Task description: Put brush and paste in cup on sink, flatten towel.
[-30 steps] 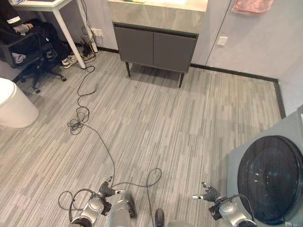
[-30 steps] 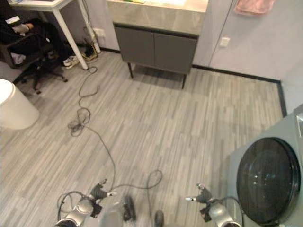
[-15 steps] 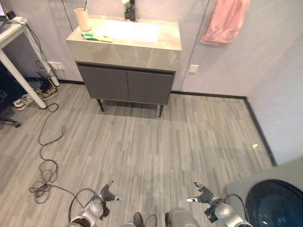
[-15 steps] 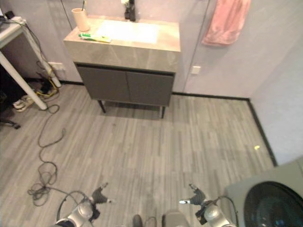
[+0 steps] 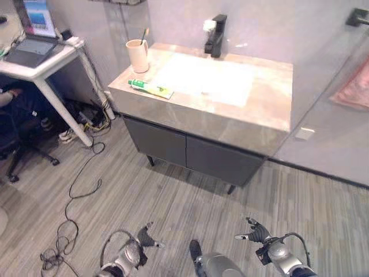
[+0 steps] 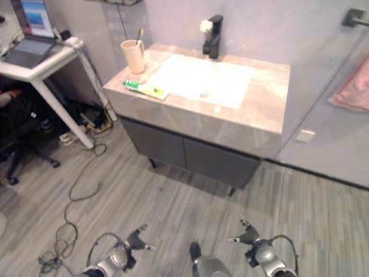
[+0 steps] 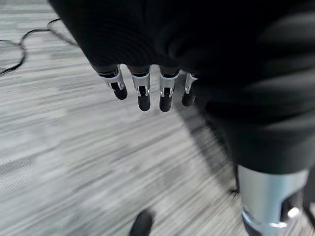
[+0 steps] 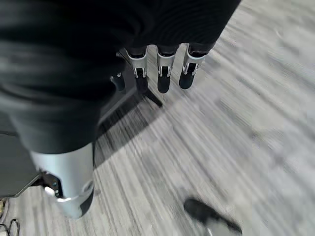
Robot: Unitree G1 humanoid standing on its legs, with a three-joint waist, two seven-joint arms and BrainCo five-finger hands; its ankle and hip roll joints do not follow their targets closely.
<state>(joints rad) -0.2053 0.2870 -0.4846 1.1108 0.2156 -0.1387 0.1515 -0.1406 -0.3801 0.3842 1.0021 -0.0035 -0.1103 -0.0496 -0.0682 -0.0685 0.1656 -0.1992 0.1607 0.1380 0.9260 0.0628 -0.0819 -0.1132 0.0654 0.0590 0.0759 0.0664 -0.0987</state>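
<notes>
No writing can be made out on anything here; the paste (image 5: pixel 150 88) shows green and yellow print too small to tell. It lies flat on the stone top of the sink (image 5: pixel 265 109), near the front left edge, just in front of the beige cup (image 5: pixel 138 56). The cup stands upright at the far left corner, and the brush (image 5: pixel 143 36) leans inside it, its head sticking up past the rim. A black tap (image 5: pixel 215 35) stands at the far edge behind the white basin. At the far right a pink towel (image 5: pixel 353 92) hangs on the wall. To the left, a laptop (image 5: pixel 31 43) sits open on a white desk (image 5: pixel 43 72).

Both hands hang low over the grey plank floor (image 5: pixel 173 196), empty: the left hand (image 5: pixel 146 235) and the right hand (image 5: pixel 253 232) have their fingers straight and loosely apart.

Compared with half a second ago, the sink sits much closer and larger in view, the camera having swung toward it, and the towel has slid to the right edge.
</notes>
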